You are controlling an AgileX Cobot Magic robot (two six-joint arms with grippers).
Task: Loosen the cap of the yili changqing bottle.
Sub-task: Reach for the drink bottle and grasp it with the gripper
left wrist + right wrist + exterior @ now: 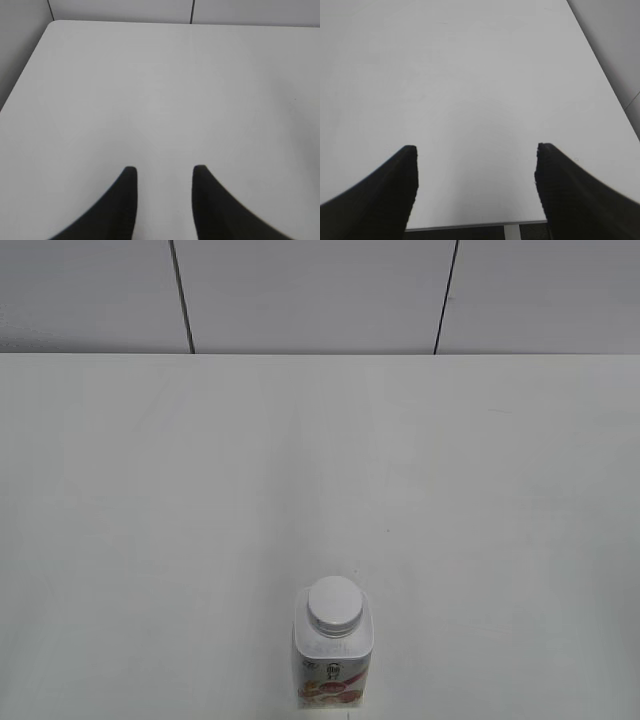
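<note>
**Nothing started: cap seated, bottle untouched**

Standing upright at the near edge of the bench (200,490), just right of centre in the exterior view: the yili changqing bottle (334,655), long axis vertical, neck pointing straight up. Label with the red-orange fruit picture facing the camera, its lower part fully in view. On top, the cap (334,603), flat face up, sitting level on the neck with no visible gap or tilt. Likely still fully tightened, though impossible to confirm from this slanted view.

Around the bottle, only bare white surface out to the far edge and the panelled wall (320,295) behind. No arm in the exterior view at all.

Further out, in the wrist views: left gripper (161,172) hanging above bare bench with jaws spread moderately, nothing between them. Right gripper (476,152) likewise above bare bench near its corner, jaws spread wider, also holding nothing. No bottle in either wrist view, so both well apart from it.

By this reckoning, the whole task remaining: reaching in, steadying the body with one set of jaws, closing the other on the ribbed side of the cap, twisting.
</note>
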